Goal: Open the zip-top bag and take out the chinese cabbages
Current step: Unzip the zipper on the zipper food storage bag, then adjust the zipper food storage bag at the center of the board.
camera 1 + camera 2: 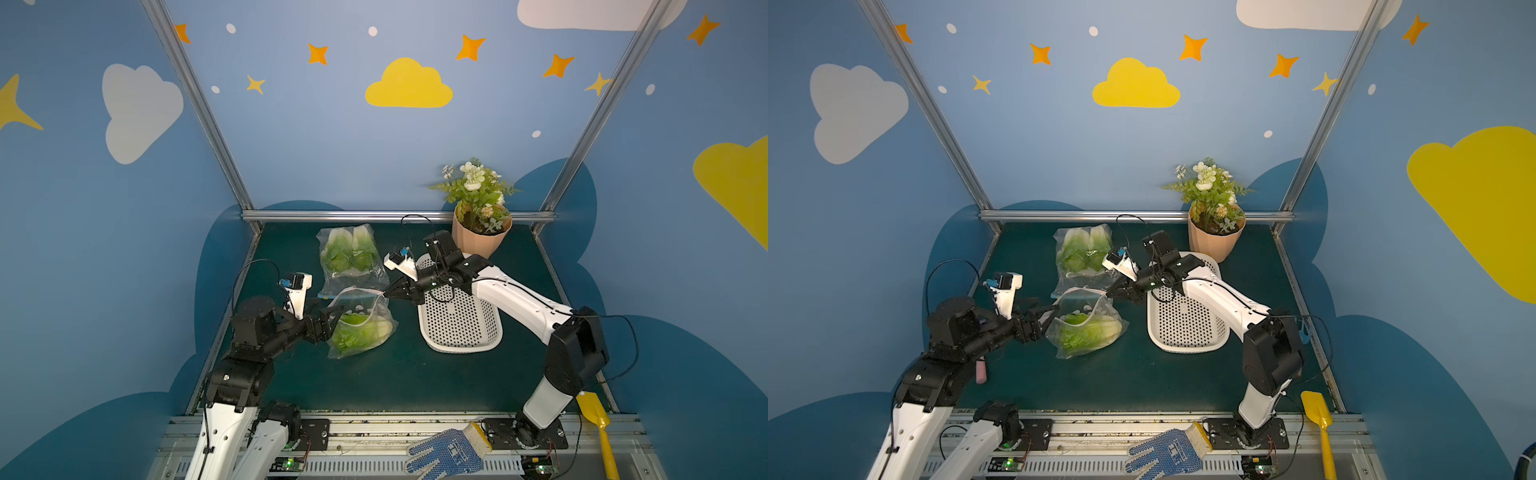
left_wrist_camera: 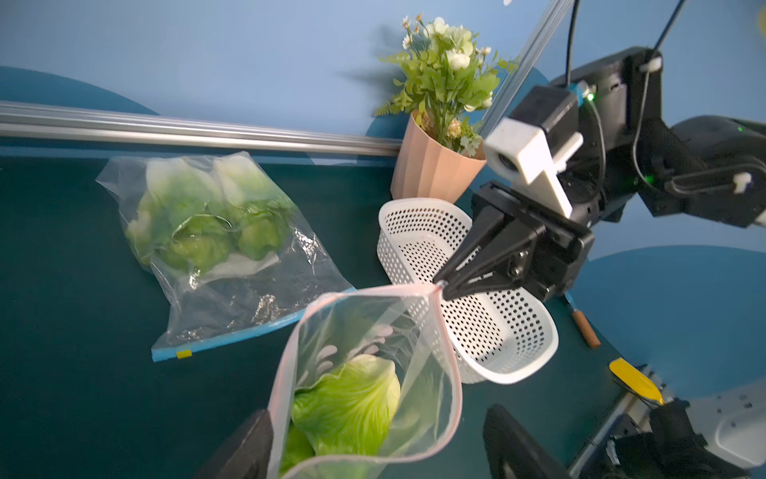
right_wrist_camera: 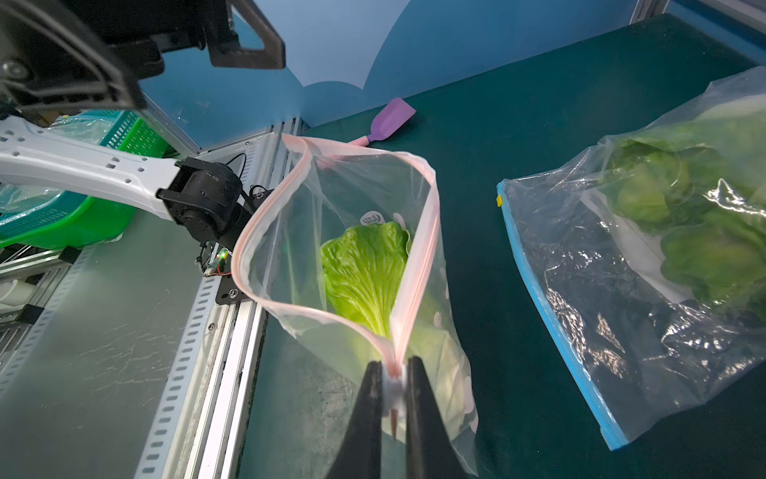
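1. The right tool (image 1: 394, 291) is pinched tight on the far corner of the pink-zip bag (image 1: 362, 322). It holds the zip rim up off the tabletop (image 1: 374, 382), so the mouth gapes open.
2. The left tool (image 1: 334, 320) is spread wide with nothing in it, parked right at the near end of that mouth. In the left wrist view the pink rim sits between its fingers (image 2: 244, 448).
3. The chinese cabbages (image 3: 364, 269) are down inside the bag, just ahead of and below the left tool's tips, leafy end toward the opening. I can't tell how many are in there.
4. I'd say reaching in is the step now. The right tool needs a firm pinch with a bit of upward tension so the mouth doesn't sag.
5. Send the left tool straight through the gap, deep enough to close on a cabbage's body and not just its floppy leaf tips.
6. Watch for film getting caught between finger and cabbage, since that would probably drag the whole bag along.
7. The white basket (image 1: 461, 348) under the right tool's arm looks like the drop spot. The blue-zip bag (image 1: 351, 257) just beside that tool looks zipped.
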### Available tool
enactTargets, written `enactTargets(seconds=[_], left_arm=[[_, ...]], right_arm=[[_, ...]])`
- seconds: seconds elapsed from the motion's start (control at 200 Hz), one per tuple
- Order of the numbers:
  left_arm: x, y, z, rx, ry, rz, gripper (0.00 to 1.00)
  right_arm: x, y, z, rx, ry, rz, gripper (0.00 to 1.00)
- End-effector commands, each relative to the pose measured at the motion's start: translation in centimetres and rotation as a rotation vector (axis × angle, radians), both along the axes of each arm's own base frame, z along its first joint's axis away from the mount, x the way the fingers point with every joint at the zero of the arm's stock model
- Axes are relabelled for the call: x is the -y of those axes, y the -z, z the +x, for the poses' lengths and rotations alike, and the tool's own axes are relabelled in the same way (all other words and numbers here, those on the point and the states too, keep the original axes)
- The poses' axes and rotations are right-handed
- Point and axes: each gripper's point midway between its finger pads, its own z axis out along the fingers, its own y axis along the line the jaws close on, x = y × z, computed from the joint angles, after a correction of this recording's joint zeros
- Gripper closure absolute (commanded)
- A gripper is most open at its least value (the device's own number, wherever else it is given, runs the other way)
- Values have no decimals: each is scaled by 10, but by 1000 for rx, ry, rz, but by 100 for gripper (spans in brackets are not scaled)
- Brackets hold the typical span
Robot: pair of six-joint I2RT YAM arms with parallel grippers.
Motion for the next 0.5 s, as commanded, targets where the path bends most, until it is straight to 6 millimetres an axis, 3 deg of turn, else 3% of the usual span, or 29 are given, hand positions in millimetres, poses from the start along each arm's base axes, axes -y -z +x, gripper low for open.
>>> enactTargets(seconds=[0.0,0.15,0.27,0.496], left_arm=[[-4,8,16,-37,-7,89,20],[3,29,36,-160,13,187,20],[14,50,39,-229,68,292,20],[14,72,50,-267,42,375,25]], right_arm=[[-5,-8,-7,8,-51,23,100],[-5,-8,-9,13,-72,23,100],[-4,-8,-10,17,-81,22,100],[-4,-11,-13,27,-92,27,100]])
